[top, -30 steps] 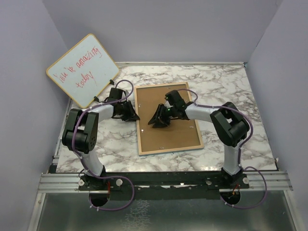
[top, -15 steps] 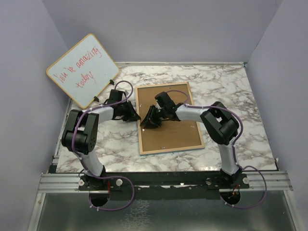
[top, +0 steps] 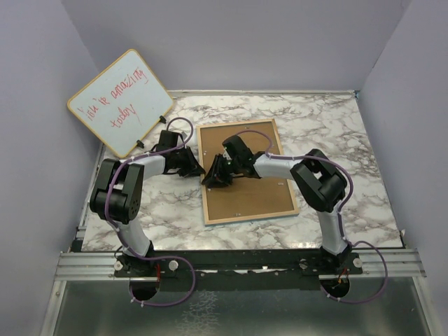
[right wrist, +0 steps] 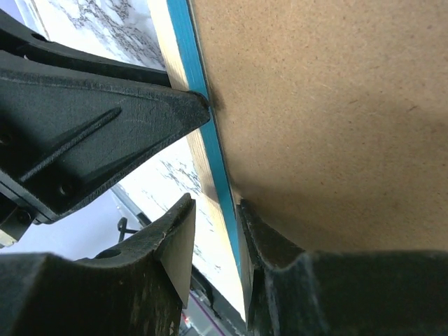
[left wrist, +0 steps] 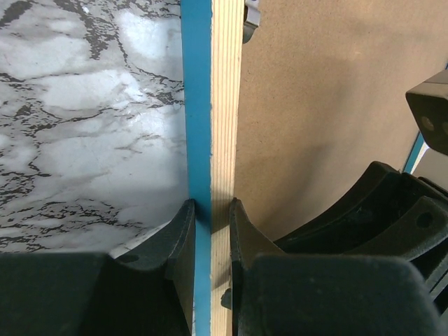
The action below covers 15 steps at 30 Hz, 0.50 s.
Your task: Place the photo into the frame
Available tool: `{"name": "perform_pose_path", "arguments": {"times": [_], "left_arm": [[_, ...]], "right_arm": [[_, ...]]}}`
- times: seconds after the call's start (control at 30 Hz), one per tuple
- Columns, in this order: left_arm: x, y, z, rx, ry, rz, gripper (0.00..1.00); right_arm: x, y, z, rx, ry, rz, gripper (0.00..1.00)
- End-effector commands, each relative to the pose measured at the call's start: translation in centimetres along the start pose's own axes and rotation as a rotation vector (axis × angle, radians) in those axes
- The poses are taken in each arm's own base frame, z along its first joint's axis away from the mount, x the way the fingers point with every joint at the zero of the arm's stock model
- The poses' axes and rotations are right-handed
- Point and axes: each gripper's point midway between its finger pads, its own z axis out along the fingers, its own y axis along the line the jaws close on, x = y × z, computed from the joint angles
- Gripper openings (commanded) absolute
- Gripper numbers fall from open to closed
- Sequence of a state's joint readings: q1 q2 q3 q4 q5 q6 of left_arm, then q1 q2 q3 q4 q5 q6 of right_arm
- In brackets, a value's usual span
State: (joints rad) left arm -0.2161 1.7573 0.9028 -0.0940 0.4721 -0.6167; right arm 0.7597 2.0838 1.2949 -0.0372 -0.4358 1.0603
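Marble table (top: 336, 133); frame (top: 249, 218) face-down, lengthwise near-to-far

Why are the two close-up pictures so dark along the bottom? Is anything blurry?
Left wrist view: the left gripper, black, fills the bottom and shades the frame and backing board; right wrist view: the right gripper looms close, slightly soft; top view: evenly lit, sharp.

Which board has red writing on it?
The whiteboard leaning at the back left. The other, the frame lying flat between the arms, shows only plain brown backing.
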Motion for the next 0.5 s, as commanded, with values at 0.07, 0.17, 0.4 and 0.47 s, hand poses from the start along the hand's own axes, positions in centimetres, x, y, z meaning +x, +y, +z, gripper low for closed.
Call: {"name": "perform_pose_path", "arguments": {"times": [0.07, 0.17, 0.4, 0.47], "left_arm": [[3.1, 3.1, 1.1, -0.074, 0.096, -0.059, 0.05], [3.0, 3.0, 0.9, -0.075, 0.095, -0.052, 0.05], [3.0, 3.2, 0.8, -0.088, 0.1, -0.031, 0.05], [3.0, 3.2, 0.7, -0.087, 0.1, -0.028, 0.05]], "right_arm": [[-0.5, 0.6, -1.6, -0.055, -0.124, -0.103, 0.36], [-0.8, 0.3, -2.6, -0.047, -0.176, -0.095, 0.36], [0.6, -1.3, -2.1, -0.024, -0.124, -0.06, 0.37], [0.9, -1.3, -1.7, -0.03, -0.101, -0.072, 0.37]]}}
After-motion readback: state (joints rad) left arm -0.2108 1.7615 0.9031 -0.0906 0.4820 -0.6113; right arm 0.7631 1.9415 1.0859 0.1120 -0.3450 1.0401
